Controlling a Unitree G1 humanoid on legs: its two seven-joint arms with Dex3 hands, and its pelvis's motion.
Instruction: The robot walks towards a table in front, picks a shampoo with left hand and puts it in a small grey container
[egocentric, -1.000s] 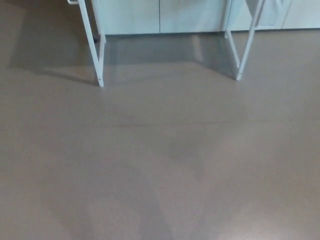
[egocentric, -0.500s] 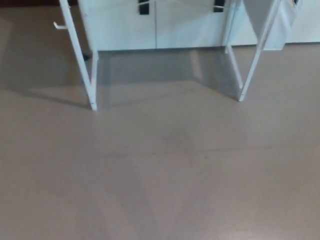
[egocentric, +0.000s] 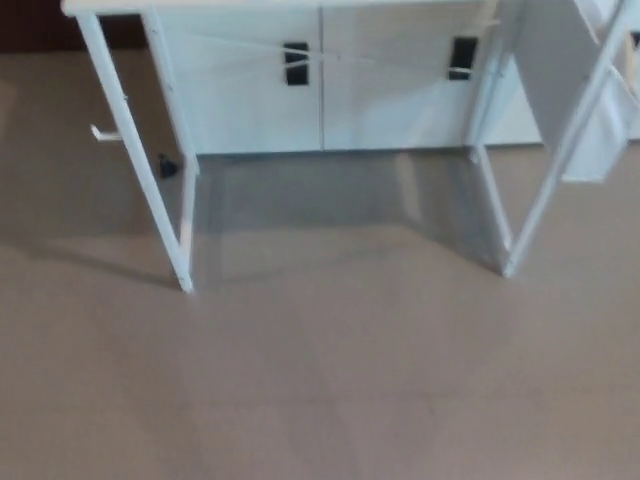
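Head view covers the approach phase only: bare floor (egocentric: 330, 390) fills the lower half of the frame, and the white frame of the surface (egocentric: 105, 6) stands ahead, with only a strip of its top edge visible at the upper left. Its near left leg (egocentric: 140, 170) and near right leg (egocentric: 540, 200) slant down to the floor, well apart, with a white cabinet (egocentric: 250, 100) and its two black handles (egocentric: 296, 63) behind them. A white panel (egocentric: 590, 120) hangs at the right side of the frame. Neither the left hand nor the right hand is in view, so whether the fingers are apart or together cannot be told. The shampoo and the small grey container are also out of view; both presumably sit on top of the surface, above the frame edge. The task has barely begun: walking is under way and no grasp has been attempted. Hazards from here: a drifting heading could bring a foot or knee against either leg and shake the surface, toppling the shampoo; stopping too early would leave the left hand short of reach; stopping too late would press the body into the top edge.
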